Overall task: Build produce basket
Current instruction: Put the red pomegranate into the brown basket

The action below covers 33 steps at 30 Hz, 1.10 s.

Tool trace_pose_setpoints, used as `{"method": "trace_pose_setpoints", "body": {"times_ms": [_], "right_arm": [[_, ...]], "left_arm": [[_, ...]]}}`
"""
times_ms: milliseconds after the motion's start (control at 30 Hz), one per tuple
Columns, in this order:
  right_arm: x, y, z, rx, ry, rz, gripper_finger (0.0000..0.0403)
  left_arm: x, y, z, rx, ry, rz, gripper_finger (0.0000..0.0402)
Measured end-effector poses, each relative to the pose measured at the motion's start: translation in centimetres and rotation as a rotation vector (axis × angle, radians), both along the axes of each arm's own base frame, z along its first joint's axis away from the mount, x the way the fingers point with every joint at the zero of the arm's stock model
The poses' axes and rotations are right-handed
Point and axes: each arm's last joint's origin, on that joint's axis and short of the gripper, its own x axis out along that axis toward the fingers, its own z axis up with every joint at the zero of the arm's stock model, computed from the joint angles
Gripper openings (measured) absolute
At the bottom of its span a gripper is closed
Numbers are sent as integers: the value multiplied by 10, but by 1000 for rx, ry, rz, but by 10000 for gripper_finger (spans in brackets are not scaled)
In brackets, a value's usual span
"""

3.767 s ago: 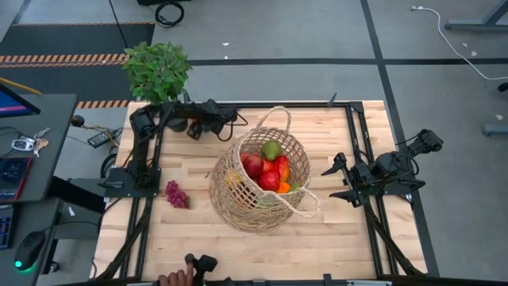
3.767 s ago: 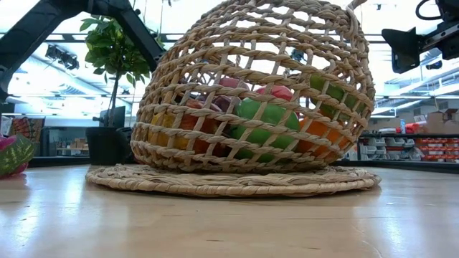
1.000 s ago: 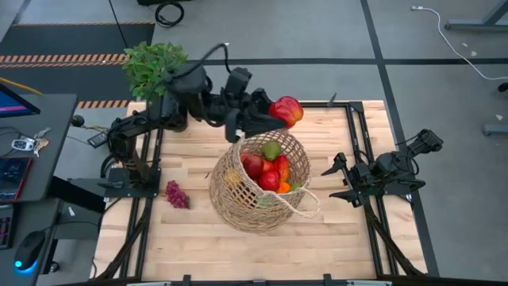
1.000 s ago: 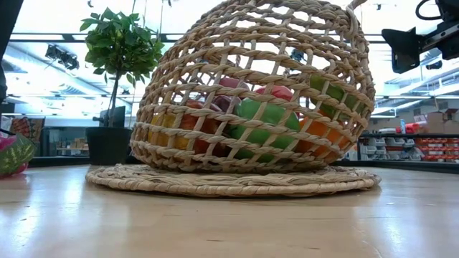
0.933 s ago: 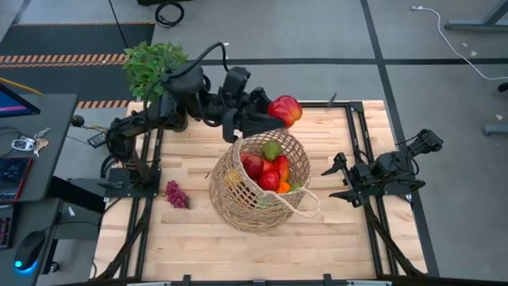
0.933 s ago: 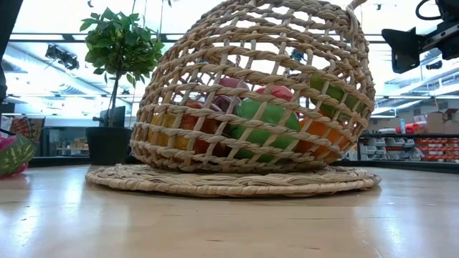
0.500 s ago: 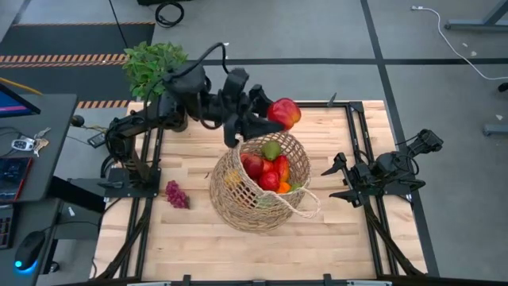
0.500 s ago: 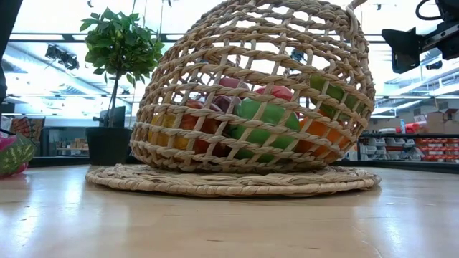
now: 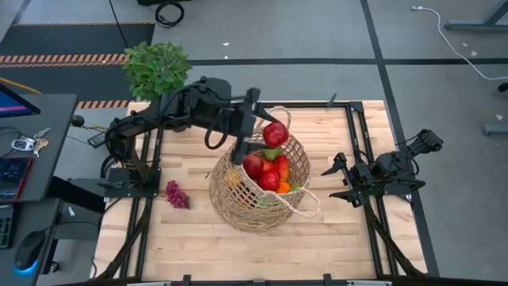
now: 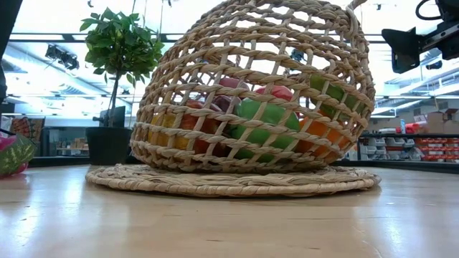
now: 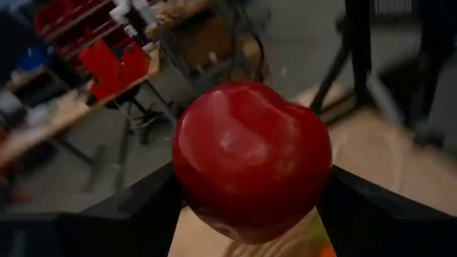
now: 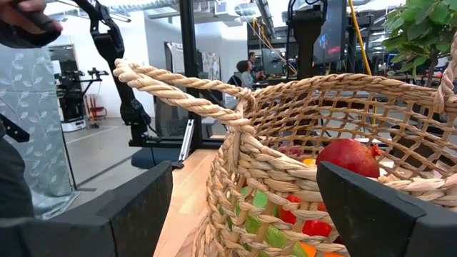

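Nearly done: basket [image 9: 262,202] mostly full, left gripper [image 9: 266,133] clamps apple [image 9: 275,133] above it, grapes [image 9: 175,194] seemingly left, right gripper [image 9: 337,181] open.

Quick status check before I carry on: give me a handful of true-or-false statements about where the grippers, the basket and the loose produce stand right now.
1. The left gripper holds a red apple over the basket. True.
2. The right gripper is shut on a pepper. False: it is open and empty, waiting beside the basket.
3. The basket is empty. False: red, green and orange produce already lies in it.
4. A dark purple grape bunch lies on the table outside the basket. True.
5. The potted plant sits inside the basket. False: it stands at the table's far left corner.
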Motion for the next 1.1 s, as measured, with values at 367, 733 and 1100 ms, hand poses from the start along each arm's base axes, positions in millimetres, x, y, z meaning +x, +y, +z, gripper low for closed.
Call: {"method": "trace_pose_setpoints", "body": {"times_ms": [367,733,1100], "right_arm": [[0,0,0,0,-1,0,350],[0,0,0,0,0,0,350],[0,0,0,0,0,0,350]], "left_arm": [[31,-7,-44,429,180,-189,286],[87,1,-111,660,360,-281,286],[119,38,-193,512,745,14,286]]}}
